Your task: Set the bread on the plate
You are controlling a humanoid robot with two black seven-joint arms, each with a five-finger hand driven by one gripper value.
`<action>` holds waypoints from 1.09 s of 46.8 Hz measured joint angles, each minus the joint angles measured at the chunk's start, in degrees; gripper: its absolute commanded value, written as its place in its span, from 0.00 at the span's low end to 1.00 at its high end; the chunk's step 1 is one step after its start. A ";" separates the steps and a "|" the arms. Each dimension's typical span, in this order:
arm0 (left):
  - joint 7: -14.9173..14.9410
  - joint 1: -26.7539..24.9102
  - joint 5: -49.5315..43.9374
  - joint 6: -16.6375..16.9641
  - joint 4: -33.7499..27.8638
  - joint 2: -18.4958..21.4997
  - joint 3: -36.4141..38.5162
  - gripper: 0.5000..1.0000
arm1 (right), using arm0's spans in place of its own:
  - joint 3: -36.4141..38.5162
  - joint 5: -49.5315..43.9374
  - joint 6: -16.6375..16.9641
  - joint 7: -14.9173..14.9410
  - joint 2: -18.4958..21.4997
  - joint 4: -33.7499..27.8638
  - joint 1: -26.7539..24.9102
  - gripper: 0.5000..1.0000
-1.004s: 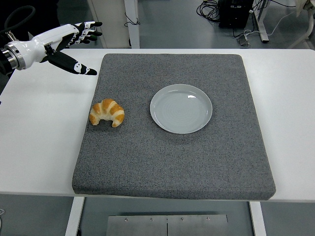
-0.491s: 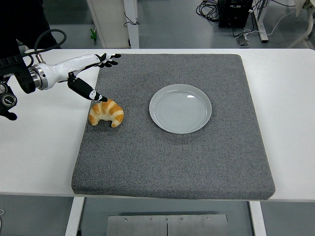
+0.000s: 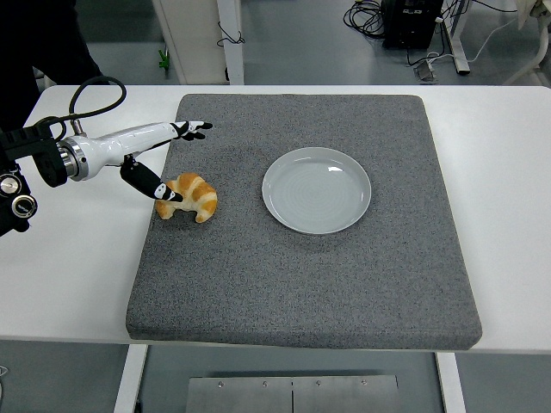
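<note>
A golden croissant lies on the left part of the grey mat. To its right sits an empty pale grey plate. My left hand reaches in from the left, open above the croissant's left end. Its thumb hovers over the left part of the bread, and its fingers stretch out over the mat behind the bread. Nothing is held. The right hand is out of view.
The mat covers most of the white table. A black cable loops above my left forearm. Table legs and cables stand on the floor beyond the far edge.
My left hand has come down and to the right, from above the table's far-left corner to the croissant. The thumb is now above the bread. Croissant and plate have not moved.
</note>
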 measured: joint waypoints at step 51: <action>-0.14 4.20 7.80 9.94 1.97 -3.03 5.75 0.87 | 0.00 0.00 0.00 0.04 0.00 0.00 0.01 1.00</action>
